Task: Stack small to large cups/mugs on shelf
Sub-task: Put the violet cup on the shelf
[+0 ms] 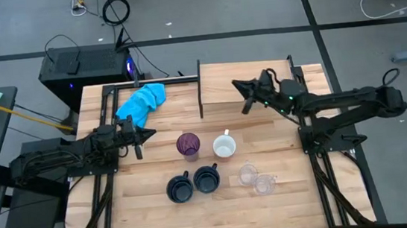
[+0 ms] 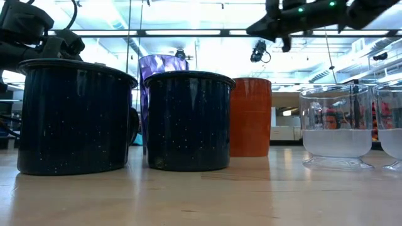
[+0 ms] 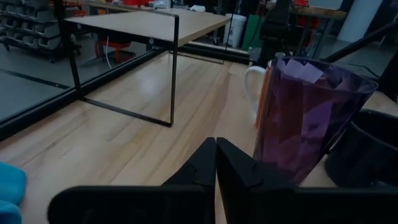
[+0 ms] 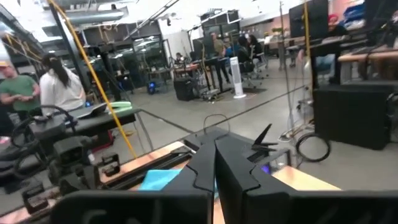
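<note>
The cups stand on the tabletop in front of the shelf [image 1: 224, 97], a raised light-wood platform. They are a purple tumbler [image 1: 188, 145], an orange mug with a white inside [image 1: 224, 147], two navy mugs [image 1: 179, 189] [image 1: 207, 178] and two clear cups [image 1: 248, 174] [image 1: 263, 185]. My left gripper [image 1: 145, 134] is shut and low, just left of the tumbler [image 3: 311, 118], apart from it. My right gripper [image 1: 238, 87] is shut and level, raised above the shelf top and holding nothing.
A bright blue cloth [image 1: 142, 101] lies at the table's far left, beside the shelf's black upright [image 1: 201, 92]. In the low view the navy mugs [image 2: 75, 116] [image 2: 188, 119] stand nearest, with the orange mug [image 2: 251, 116] and clear cups [image 2: 336, 125] to their right. People stand in the room beyond.
</note>
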